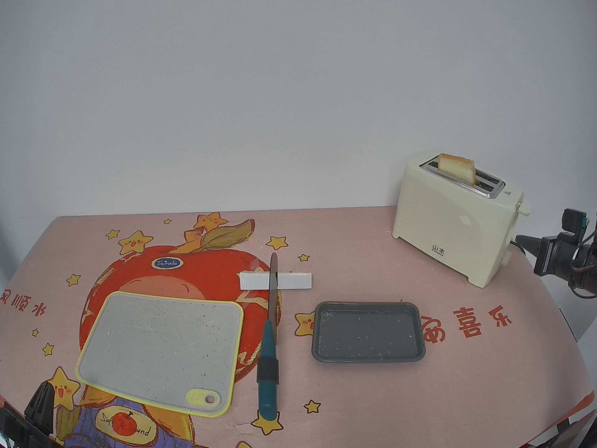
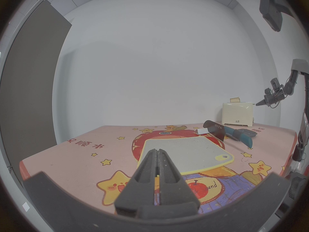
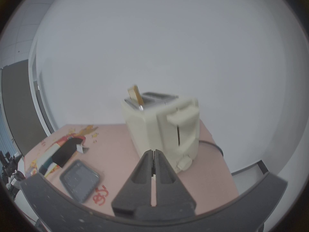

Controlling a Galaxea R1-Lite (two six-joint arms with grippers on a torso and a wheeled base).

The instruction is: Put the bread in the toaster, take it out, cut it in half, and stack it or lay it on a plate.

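Observation:
A slice of bread [image 1: 458, 168] [image 3: 136, 96] [image 2: 235, 99] stands half out of the near slot of a cream toaster [image 1: 457, 218] [image 3: 161, 124] [image 2: 237, 113] at the table's back right. My right gripper [image 3: 154, 153] [image 1: 521, 241] [image 2: 259, 103] is shut and empty, level with the toaster's lever end and a short way off it. A dark grey plate [image 1: 368, 331] [image 3: 79, 179] lies in front of the toaster. A knife [image 1: 270, 337] [image 2: 229, 132] with a teal handle lies between the plate and a grey cutting board [image 1: 163, 348] [image 2: 185, 150]. My left gripper [image 2: 157, 152] is shut and empty, low over the table's near left corner.
A small white strip [image 1: 275, 280] lies under the knife blade. The pink printed tablecloth [image 1: 385, 399] covers the table, and a plain wall stands close behind. The toaster's cord [image 3: 210, 144] runs off its lever end.

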